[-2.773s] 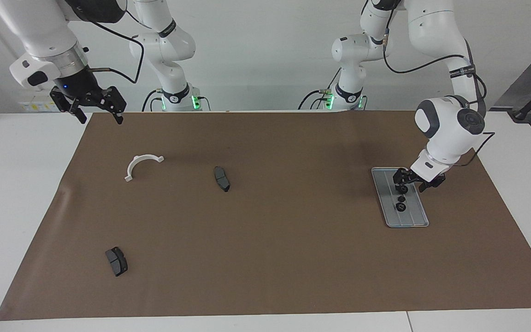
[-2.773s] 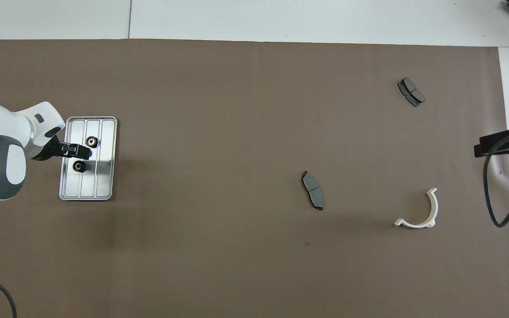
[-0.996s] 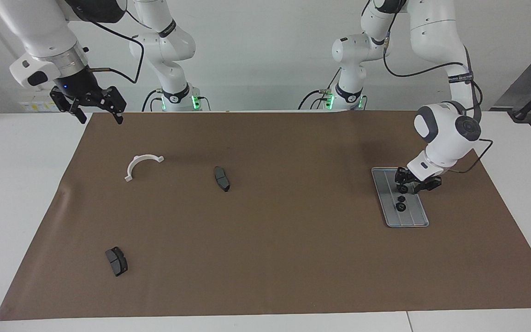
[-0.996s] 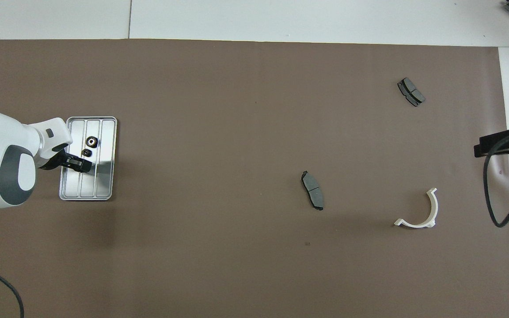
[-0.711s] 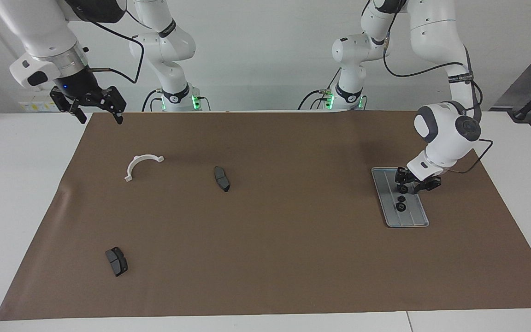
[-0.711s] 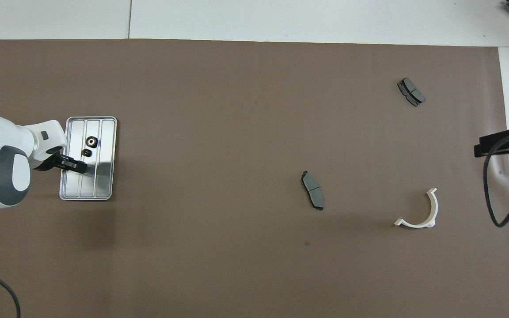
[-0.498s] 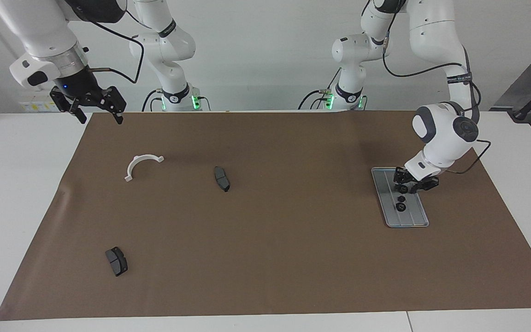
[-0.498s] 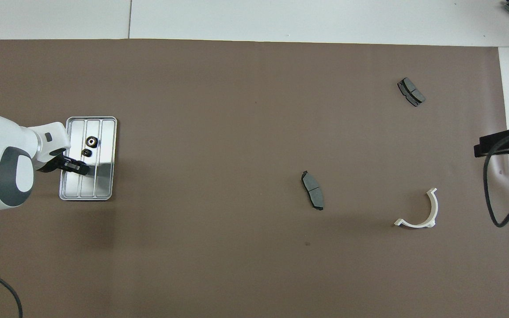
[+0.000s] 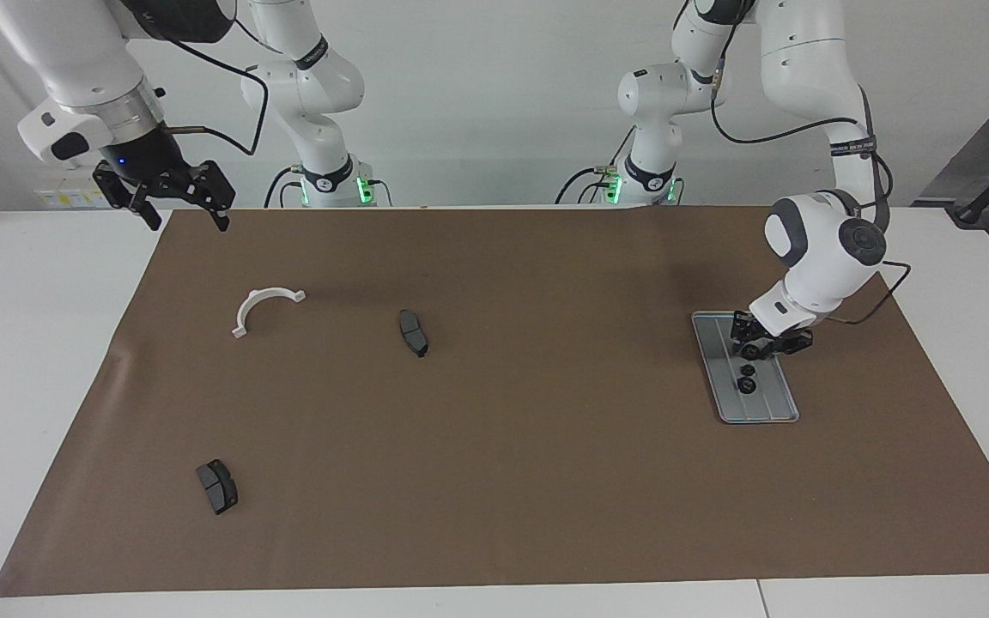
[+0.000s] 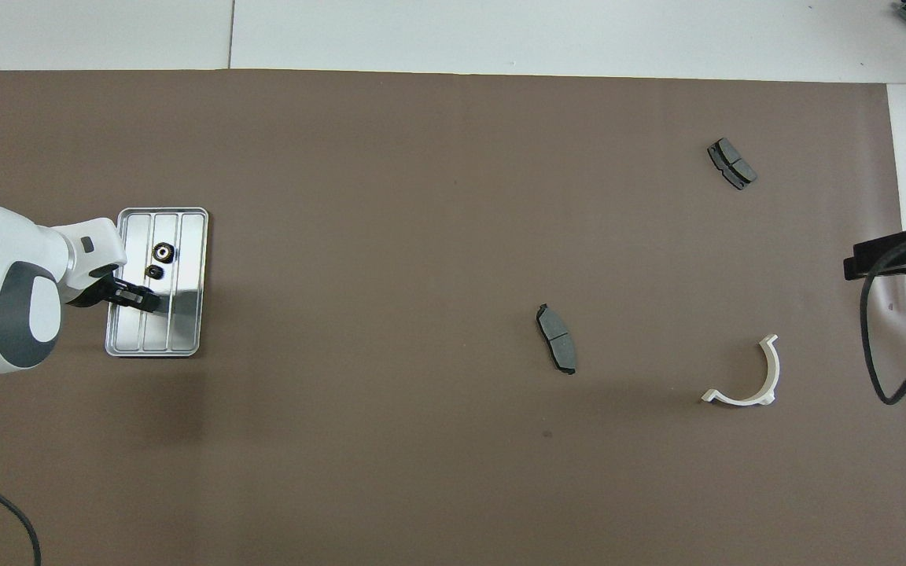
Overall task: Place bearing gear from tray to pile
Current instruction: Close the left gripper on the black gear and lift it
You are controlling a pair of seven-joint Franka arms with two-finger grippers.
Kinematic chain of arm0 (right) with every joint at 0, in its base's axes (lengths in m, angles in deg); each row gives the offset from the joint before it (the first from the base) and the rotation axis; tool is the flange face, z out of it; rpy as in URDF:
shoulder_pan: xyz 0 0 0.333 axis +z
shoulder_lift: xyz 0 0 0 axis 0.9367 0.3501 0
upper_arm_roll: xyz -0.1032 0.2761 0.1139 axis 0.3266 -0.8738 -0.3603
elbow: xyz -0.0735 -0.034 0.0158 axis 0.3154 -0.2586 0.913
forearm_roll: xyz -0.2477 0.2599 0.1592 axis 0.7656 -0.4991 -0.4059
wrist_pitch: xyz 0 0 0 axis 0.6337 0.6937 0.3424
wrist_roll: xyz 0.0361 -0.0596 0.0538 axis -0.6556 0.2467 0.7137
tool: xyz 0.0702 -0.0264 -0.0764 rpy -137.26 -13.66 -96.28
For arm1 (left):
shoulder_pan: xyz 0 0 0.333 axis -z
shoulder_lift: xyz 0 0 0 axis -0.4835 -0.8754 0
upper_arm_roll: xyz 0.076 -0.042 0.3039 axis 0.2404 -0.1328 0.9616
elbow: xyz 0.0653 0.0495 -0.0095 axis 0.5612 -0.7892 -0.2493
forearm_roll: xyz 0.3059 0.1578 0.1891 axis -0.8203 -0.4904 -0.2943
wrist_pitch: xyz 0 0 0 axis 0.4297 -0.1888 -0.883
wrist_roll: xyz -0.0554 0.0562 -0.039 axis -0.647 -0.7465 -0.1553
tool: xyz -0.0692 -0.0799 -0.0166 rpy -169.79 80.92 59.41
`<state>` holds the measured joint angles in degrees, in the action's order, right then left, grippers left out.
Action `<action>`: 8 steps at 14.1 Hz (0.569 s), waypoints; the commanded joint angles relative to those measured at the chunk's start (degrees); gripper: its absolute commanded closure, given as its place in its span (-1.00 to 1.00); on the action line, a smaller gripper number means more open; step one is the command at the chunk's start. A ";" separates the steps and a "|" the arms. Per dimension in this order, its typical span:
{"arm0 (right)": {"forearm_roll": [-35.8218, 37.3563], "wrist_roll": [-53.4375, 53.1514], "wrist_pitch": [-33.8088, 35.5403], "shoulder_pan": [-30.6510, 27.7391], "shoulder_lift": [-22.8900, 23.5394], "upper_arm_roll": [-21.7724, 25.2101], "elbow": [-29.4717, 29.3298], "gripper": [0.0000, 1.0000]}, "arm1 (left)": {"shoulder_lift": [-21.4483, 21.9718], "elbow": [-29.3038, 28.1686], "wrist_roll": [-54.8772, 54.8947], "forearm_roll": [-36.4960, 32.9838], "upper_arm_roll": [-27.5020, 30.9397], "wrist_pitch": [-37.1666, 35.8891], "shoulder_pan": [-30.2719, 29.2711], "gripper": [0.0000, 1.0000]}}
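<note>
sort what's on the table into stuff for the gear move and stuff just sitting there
For the job:
- tray, toward the left arm's end
- three gears lying in it
- left gripper, low over the tray
- pile to drop into: white bracket, brake pad, second brake pad

Just there:
- brown mat
- right gripper, waiting open over the mat's edge

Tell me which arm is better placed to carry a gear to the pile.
Left: its gripper is already over the tray beside the gears. The right gripper waits off the mat.
</note>
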<state>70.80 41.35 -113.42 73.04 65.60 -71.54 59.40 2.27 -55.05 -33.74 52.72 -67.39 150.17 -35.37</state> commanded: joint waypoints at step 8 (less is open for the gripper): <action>-1.50 -0.66 -0.33 -0.19 -0.76 -0.05 0.90 -1.00 | 1.27 -1.56 1.35 -1.03 0.26 -0.83 0.30 0.97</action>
<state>70.80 41.35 -113.42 73.04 65.60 -71.54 59.40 2.39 -55.07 -32.79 52.59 -67.36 150.13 -35.37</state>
